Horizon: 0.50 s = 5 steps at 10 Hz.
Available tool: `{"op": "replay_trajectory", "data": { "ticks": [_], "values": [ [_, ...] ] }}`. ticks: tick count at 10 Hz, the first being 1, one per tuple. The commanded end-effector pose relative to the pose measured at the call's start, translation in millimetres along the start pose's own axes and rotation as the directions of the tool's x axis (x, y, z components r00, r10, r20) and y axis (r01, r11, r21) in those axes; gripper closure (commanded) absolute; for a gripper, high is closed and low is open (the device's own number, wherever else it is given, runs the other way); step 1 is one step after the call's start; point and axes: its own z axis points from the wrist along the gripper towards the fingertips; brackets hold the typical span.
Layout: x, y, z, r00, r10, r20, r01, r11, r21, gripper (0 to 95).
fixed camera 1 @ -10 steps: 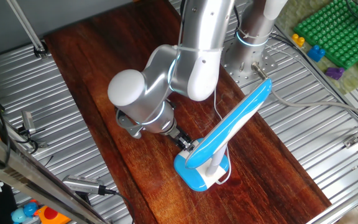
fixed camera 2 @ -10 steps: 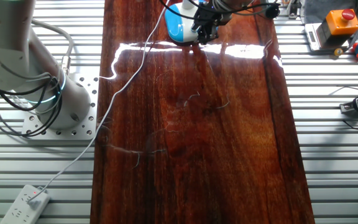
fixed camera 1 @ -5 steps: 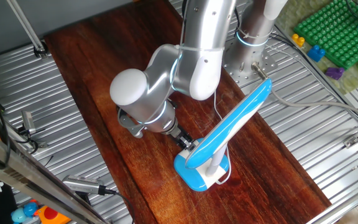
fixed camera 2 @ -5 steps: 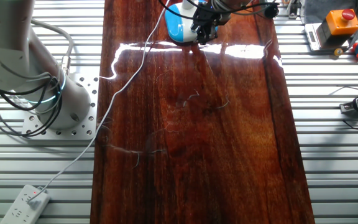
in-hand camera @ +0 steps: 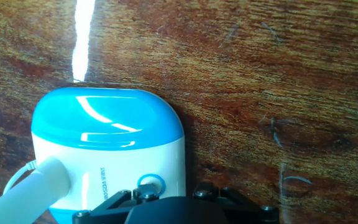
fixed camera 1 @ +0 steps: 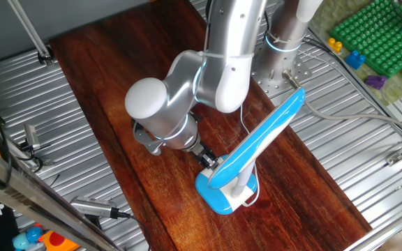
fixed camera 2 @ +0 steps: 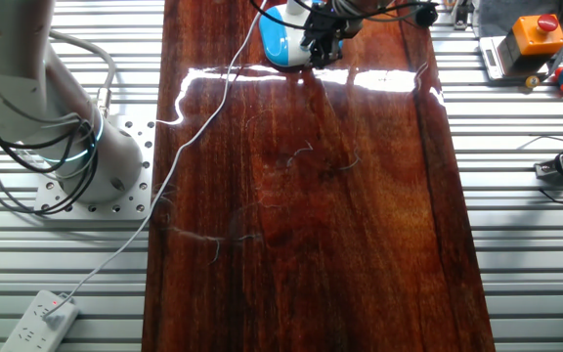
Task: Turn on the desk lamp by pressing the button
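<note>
Your silver arm (fixed camera 1: 187, 90) hangs over the wooden table (fixed camera 1: 117, 84), its gripper (fixed camera 1: 206, 159) at the desk lamp (fixed camera 1: 246, 157) base. The slanted lamp arm doesn't hide the fingertips; you can tell they're partly open. Green blocks (fixed camera 1: 375, 35) form one studded board.

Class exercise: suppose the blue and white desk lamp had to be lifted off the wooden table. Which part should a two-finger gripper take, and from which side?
Probably the desk lamp by its long slanted arm, pinched across the thin faces from above near the base. The arm is flat and narrow, while the base looks too wide and rounded for the gripper.
</note>
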Motion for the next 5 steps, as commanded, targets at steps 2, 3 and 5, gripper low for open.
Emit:
{"op": "replay_trajectory", "data": {
  "ticks": [2, 3, 5],
  "values": [
    [-4.3, 1.3, 6.4, 1.000, 0.002, 0.002, -0.002, 1.000, 0.001, 57.0],
    [-3.7, 1.0, 5.8, 1.000, -0.007, -0.006, 0.007, 1.000, 0.007, 57.0],
    [-0.1, -1.1, 0.7, 1.000, -0.012, 0.001, 0.012, 1.000, -0.001, 57.0]
  ]
}}
